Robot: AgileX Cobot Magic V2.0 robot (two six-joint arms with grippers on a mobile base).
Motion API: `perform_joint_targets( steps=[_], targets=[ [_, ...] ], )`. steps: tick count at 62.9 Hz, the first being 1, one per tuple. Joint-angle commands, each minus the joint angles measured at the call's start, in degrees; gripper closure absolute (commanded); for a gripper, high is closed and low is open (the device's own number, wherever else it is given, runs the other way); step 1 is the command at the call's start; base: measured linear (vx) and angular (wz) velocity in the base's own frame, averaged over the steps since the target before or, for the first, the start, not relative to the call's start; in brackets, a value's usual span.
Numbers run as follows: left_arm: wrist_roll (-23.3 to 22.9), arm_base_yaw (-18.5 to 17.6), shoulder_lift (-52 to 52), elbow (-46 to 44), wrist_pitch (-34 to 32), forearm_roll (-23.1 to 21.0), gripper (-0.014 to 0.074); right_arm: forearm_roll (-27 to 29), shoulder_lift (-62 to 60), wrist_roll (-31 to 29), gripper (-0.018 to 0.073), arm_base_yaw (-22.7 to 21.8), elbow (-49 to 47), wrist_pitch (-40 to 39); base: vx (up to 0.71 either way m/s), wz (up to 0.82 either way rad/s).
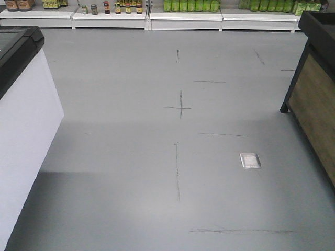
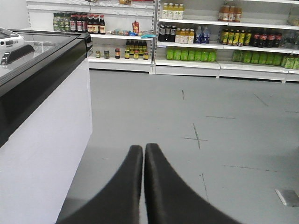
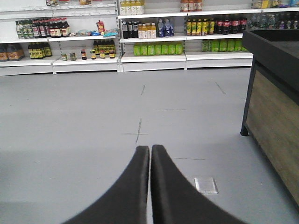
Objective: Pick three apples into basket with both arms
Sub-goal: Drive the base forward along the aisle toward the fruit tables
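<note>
Grey floor (image 1: 131, 157) fills the shop. Up close, the left gripper (image 2: 144, 151) is pressed tight together and holds nothing. The right gripper (image 3: 150, 151) is the same. I cannot tell where the apples and basket are. A small metal plate (image 3: 206, 185) lies at 1 o'clock. A white freezer (image 2: 46, 140) stands at 9 and a wooden stand (image 3: 275, 116) at 3. Bottle shelves (image 2: 191, 55) are far off at 12.

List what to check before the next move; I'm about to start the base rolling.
1. Jaws of left gripper shut, nothing held: ok.
2. Jaws of right gripper shut, nothing held: ok.
3. Any apples in view: not ok, none seen.
4. The basket in view: not ok, none seen.
5. Open floor between white cabinet and wood-sided stand: ok.
</note>
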Motion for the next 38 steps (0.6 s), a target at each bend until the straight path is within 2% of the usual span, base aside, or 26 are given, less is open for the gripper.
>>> perform_joint_targets(
  steps=[1, 38],
  targets=[
    [-0.47, 0.03, -0.93, 0.21, -4.37, 0.02, 0.0603, -0.66, -0.78, -0.43, 0.0564, -0.38, 0.71, -4.12, 0.10, 0.10],
    [-0.47, 0.03, -0.93, 0.21, -4.37, 0.02, 0.0603, -0.66, -0.78, -0.43, 0.0564, -0.38, 0.71, -4.12, 0.15, 0.01]
  ],
)
